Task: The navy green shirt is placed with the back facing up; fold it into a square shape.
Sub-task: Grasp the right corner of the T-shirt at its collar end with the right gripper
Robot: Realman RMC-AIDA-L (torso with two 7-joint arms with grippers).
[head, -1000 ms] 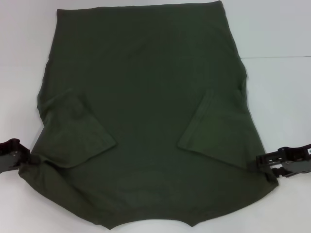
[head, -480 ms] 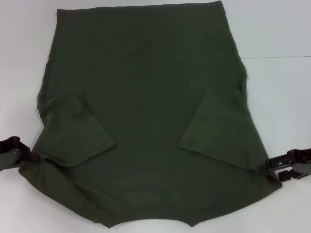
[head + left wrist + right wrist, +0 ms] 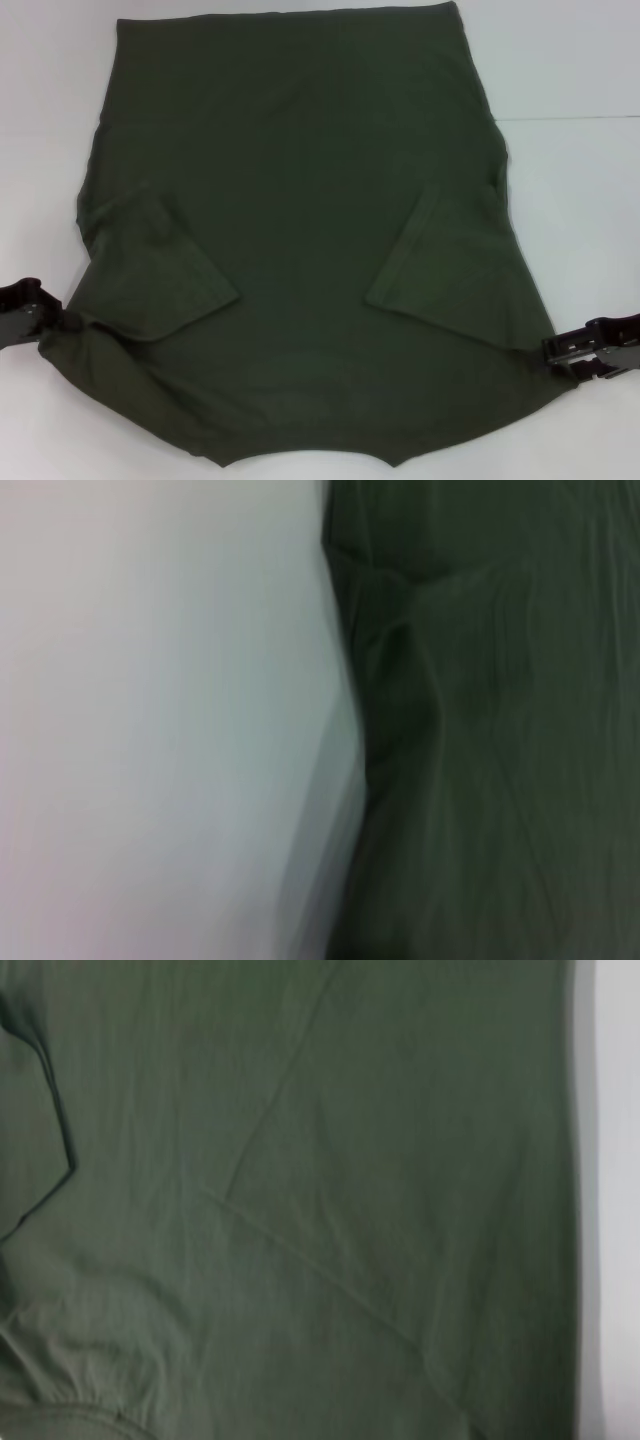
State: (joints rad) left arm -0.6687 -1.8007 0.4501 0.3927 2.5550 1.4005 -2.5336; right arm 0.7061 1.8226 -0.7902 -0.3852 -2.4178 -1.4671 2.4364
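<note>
Left claw (image 3: 45, 322) sits at the near left edge of the dark green shirt (image 3: 300, 200), gripping bunched cloth. Both sleeves lie folded inward on the shirt, spread flat on the white table (image 3: 570, 70). Right claw (image 3: 560, 352) meets the near right edge, its grip unclear.

A plain white surface (image 3: 570, 70) fills the whole background — smooth and bare where it shows. A thin dark line (image 3: 570, 118) runs across it toward the right edge. The light is soft and even — no hard shadows show anywhere.
</note>
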